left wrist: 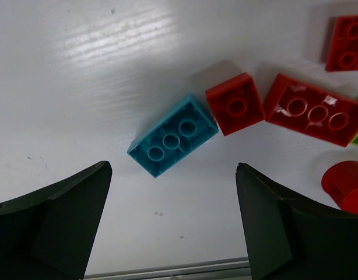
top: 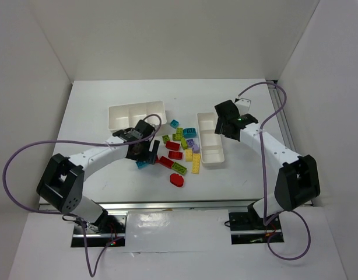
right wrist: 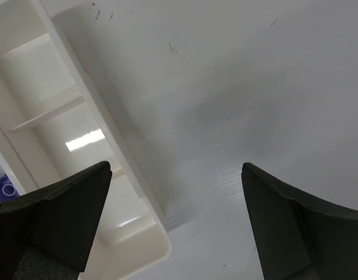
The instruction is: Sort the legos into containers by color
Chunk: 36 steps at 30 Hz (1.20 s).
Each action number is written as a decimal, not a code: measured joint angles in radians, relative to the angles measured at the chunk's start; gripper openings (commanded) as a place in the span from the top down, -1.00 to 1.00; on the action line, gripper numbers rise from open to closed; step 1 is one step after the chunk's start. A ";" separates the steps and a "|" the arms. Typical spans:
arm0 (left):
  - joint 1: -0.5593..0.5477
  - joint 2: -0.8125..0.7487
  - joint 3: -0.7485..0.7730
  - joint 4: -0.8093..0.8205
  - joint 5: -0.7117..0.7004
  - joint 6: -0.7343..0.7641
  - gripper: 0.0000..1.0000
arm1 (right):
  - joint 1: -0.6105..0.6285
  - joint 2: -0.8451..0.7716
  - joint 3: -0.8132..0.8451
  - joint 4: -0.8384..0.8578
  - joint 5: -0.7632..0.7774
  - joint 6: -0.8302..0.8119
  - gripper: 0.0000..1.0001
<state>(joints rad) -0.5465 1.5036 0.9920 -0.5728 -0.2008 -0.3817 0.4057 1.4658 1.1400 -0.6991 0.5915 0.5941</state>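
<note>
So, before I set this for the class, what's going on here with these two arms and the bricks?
The job is sorting coloured bricks into white trays, and nothing looks sorted yet. The left gripper hangs open over a teal brick beside a red brick. The right gripper, also open, is over bare table beside the narrow tray. That tray and the wide tray look empty; the bricks lie loose between them.
</note>
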 measured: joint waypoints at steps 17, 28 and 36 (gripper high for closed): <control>0.050 0.018 -0.046 -0.030 -0.042 -0.146 -0.96 | 0.000 0.045 0.005 0.001 0.003 0.000 -1.00; 0.050 0.087 -0.034 -0.023 -0.038 -0.148 -0.96 | -0.007 0.117 0.036 0.006 0.003 -0.011 -1.00; 0.050 0.141 0.007 0.001 -0.066 -0.150 -0.69 | -0.007 0.135 0.039 0.007 0.003 -0.011 -1.00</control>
<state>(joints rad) -0.4961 1.6444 0.9989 -0.5716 -0.2665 -0.5312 0.3985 1.6009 1.1793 -0.6918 0.5945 0.5827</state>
